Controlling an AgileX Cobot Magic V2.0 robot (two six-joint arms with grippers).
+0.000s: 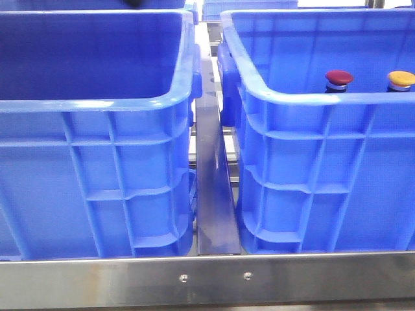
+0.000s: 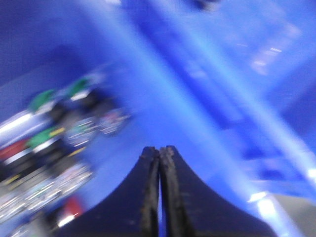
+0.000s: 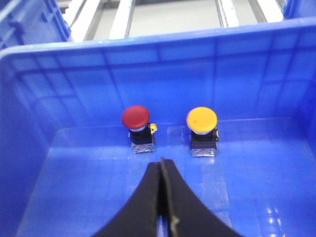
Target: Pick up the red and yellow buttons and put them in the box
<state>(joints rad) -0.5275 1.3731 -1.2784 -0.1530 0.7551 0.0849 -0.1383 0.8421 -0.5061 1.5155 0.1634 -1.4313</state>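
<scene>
Right claw (image 3: 163,197) pressed together, empty; red button (image 3: 136,117) sits just ahead of it, yellow button (image 3: 201,120) beside. Use your right arm.

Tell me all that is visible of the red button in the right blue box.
The red button has a dark red, smooth domed cap, plastic by its look, on a silver collar and a dark body with a pale base. It stands upright on the floor of the right box, close to a wall, beside the yellow button but apart from it. Nothing grips it; the shut right claw hovers nearby.
</scene>
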